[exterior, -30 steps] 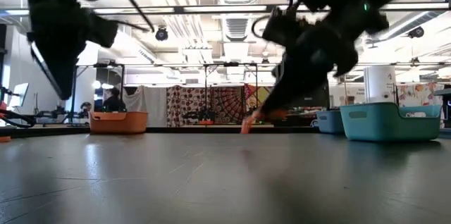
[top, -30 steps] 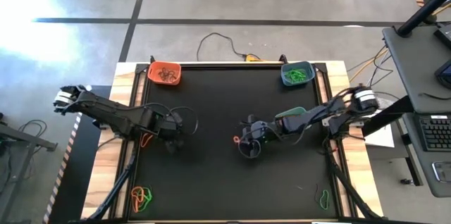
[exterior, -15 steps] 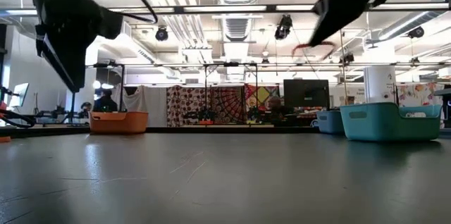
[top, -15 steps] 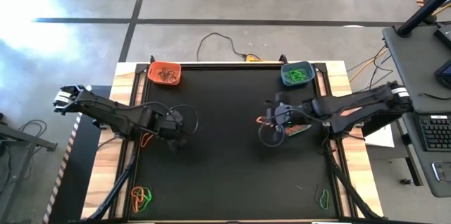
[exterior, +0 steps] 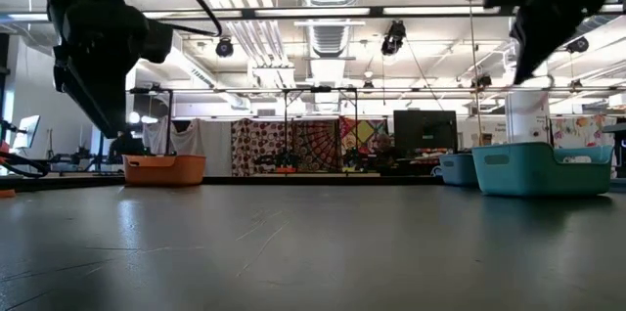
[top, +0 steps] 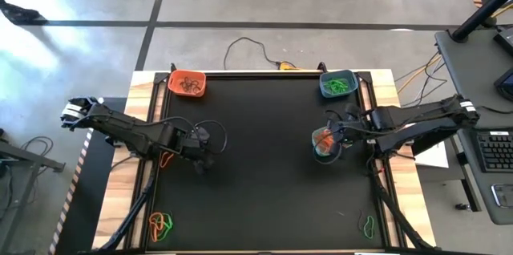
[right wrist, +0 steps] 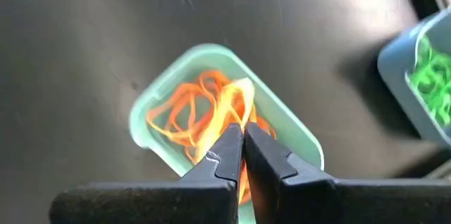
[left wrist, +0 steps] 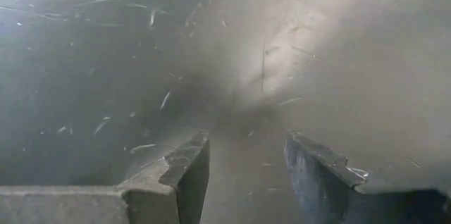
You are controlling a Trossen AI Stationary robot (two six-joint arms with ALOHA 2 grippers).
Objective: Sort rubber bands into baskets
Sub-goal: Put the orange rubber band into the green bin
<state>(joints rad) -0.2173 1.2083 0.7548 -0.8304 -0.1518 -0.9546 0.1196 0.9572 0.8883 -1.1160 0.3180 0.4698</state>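
From above, the dark right gripper [top: 327,138] covers much of the small teal plastic basket [top: 319,147] beneath it, so only part of its rim shows. In the right wrist view, the closed fingers [right wrist: 227,155] hide the near part of the thin orange rubber bands [right wrist: 194,108], and whether one is pinched cannot be seen. The blue plastic basket with green bands [right wrist: 423,76] is cut by the picture's edge. In the orange plastic basket [top: 187,83], the dark bands are perhaps brown; they are too small to tell.
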